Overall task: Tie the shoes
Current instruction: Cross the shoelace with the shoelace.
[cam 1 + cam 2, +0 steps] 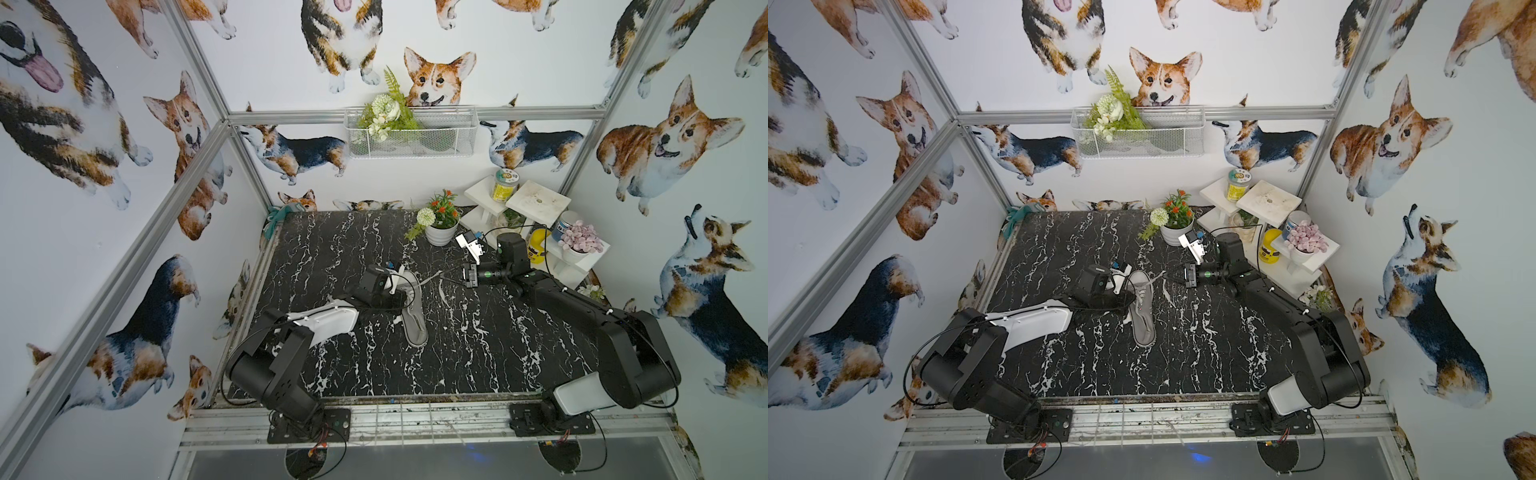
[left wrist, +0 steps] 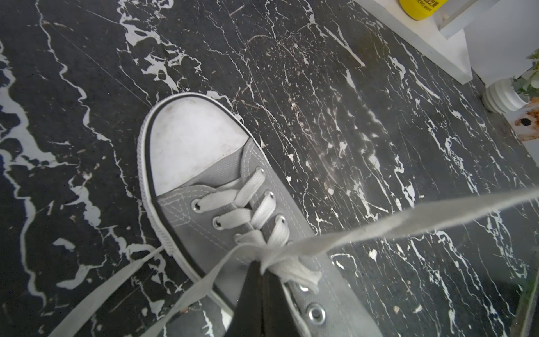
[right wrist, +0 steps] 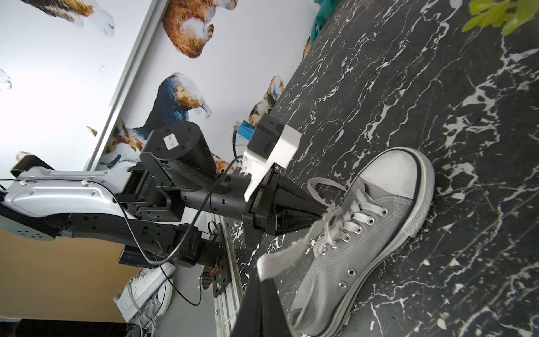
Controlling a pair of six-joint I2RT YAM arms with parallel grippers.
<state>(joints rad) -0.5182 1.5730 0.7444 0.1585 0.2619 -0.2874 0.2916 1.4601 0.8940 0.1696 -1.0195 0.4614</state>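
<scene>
Black, white-veined marble tabletop (image 1: 332, 249) under corgi wallpaper (image 1: 436, 79), and high in both top views a wire basket (image 1: 440, 143) holds fake greenery (image 1: 384, 110). Right of centre a white pot (image 1: 441, 237) carries orange flowers (image 1: 444, 205), and a second pot (image 1: 575, 254) carries pink tufts (image 1: 579, 239). Grey sneaker (image 1: 1144, 320) lies mid-frame on the marble, toe up-frame. Top views are too small to settle either grip. Left wrist view delivers: left gripper (image 2: 261, 267) clamped tight on the crossed laces (image 2: 379, 224) over the tongue. Only the right wrist view shows the right gripper (image 3: 264, 280) pinched on a frayed lace end, plus a white shoe (image 3: 145, 291) at lower left of that frame.
</scene>
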